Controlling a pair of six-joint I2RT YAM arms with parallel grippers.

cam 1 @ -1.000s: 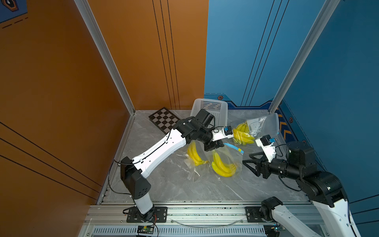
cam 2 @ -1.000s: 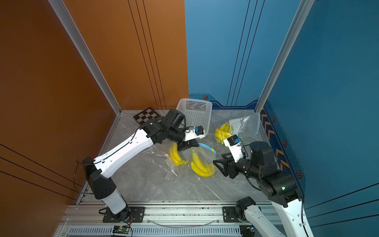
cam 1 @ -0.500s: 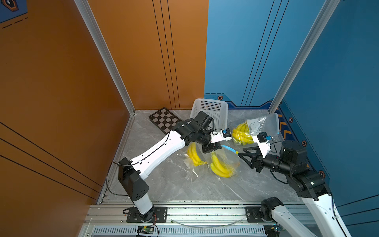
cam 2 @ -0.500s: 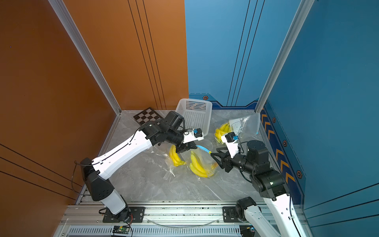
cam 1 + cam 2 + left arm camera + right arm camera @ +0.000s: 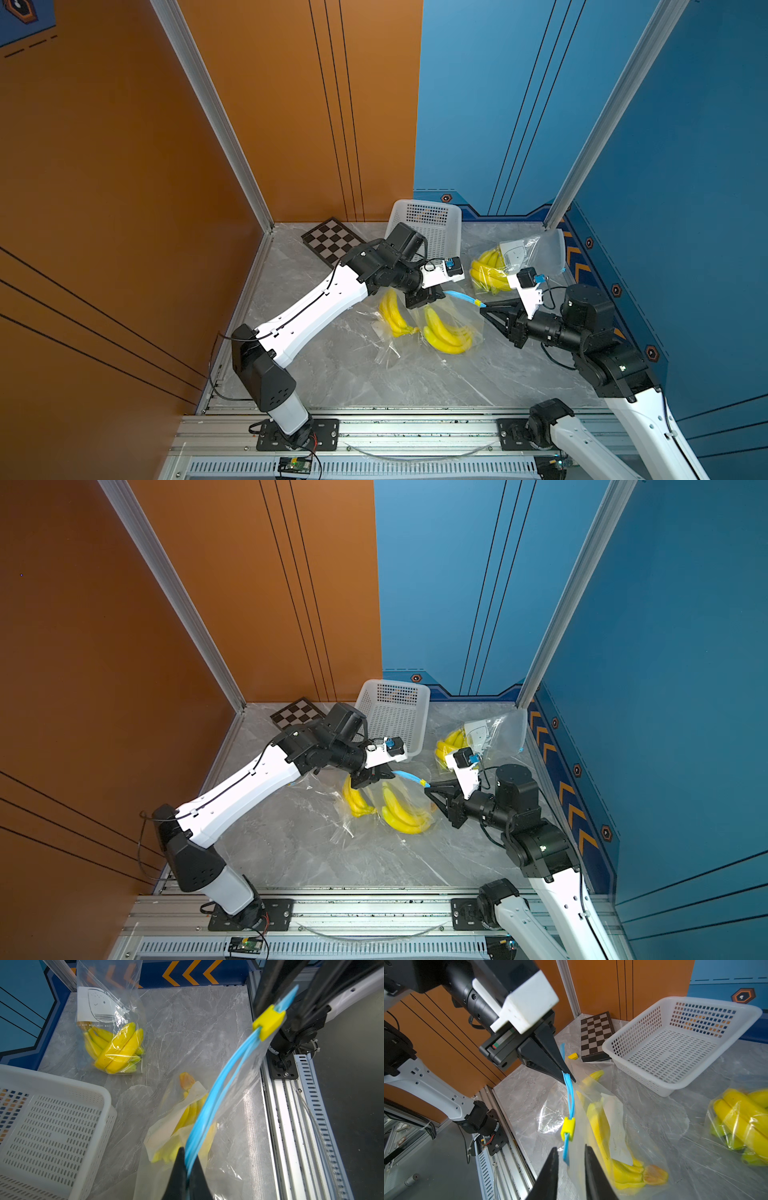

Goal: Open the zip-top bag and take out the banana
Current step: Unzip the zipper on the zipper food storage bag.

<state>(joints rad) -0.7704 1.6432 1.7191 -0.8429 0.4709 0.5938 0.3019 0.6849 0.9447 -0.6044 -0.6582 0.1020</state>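
Unlike top views, right wrist shows right gripper [image 5: 570, 1147] straddling zip strip [image 5: 566, 1153].

The basket [image 5: 432, 232] stands at the back of the table [image 5: 332, 374], the checkerboard [image 5: 332, 243] just left of it. In front of the basket lies a bag [image 5: 457, 320] with bananas [image 5: 444, 338] inside. A second bag [image 5: 519, 257] lies to its right.

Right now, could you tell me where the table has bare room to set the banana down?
Bare marble runs between the front rail and the zip-top bag. A narrower strip lies by the orange wall, beside the left arm. The middle is crowded: left gripper and right gripper meet at the bag's zip, basket and chessboard behind.
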